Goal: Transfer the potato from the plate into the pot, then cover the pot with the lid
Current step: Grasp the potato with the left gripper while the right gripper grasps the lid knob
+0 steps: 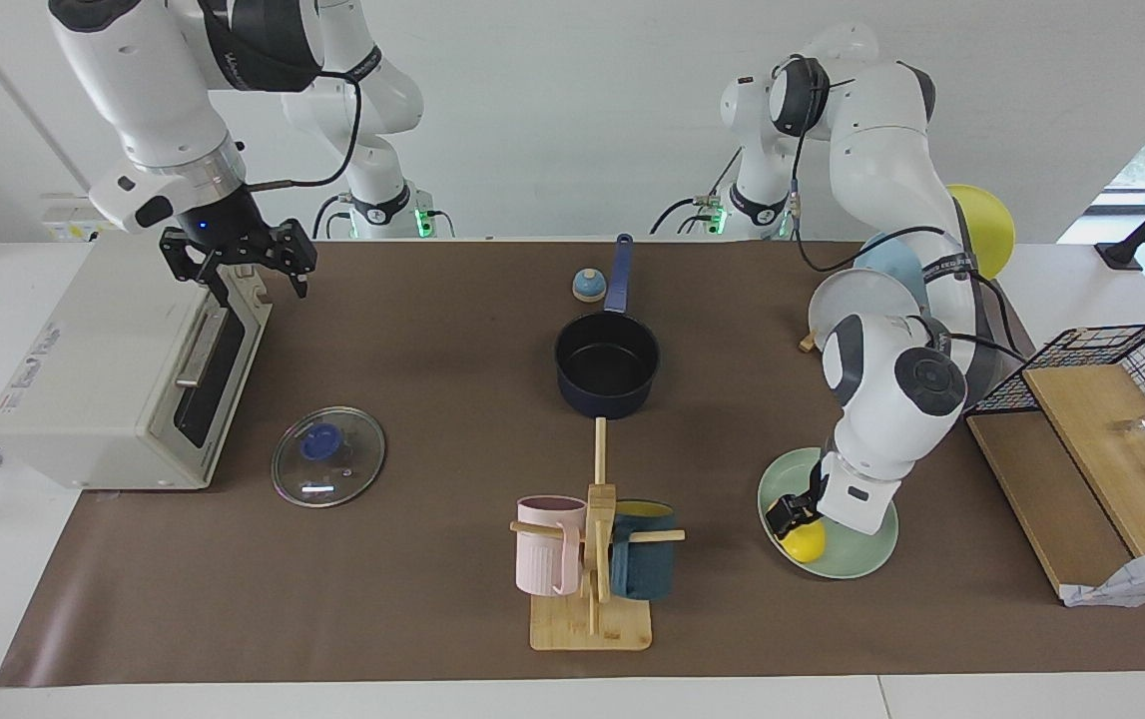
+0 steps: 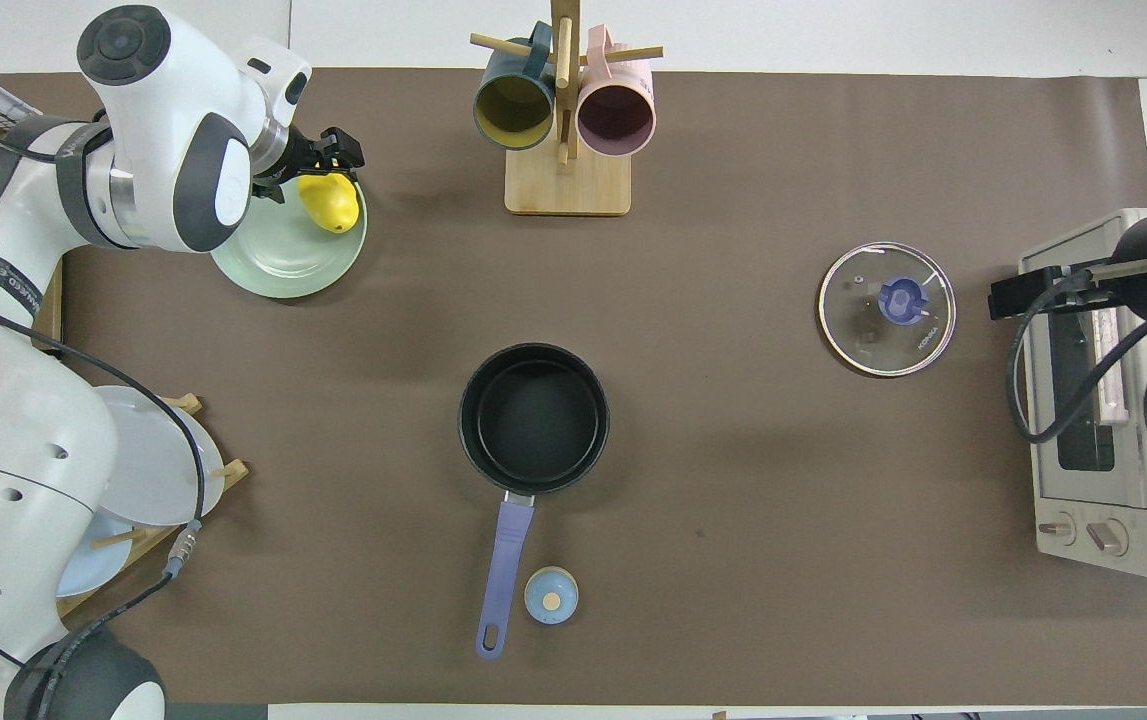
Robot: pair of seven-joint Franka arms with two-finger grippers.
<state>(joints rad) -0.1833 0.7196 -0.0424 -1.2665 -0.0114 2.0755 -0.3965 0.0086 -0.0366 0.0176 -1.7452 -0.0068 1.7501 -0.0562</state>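
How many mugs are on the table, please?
2: a pink mug and a dark teal mug, hanging on the wooden mug stand, farther from the robots than the pot.

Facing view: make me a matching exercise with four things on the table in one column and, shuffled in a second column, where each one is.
Things
1. small bright yellow oval potato
2. round clear glass lid with a blue knob
3. dark navy saucepan pot with a black inside
4. left gripper

Places
A. lying flat on the brown mat in front of the cream toaster oven
B. low over the potato
C. on the pale mint-green round plate
D. mid-table, empty, beside the small blue-and-tan domed bell

Pairs: 1-C, 2-A, 3-D, 4-B
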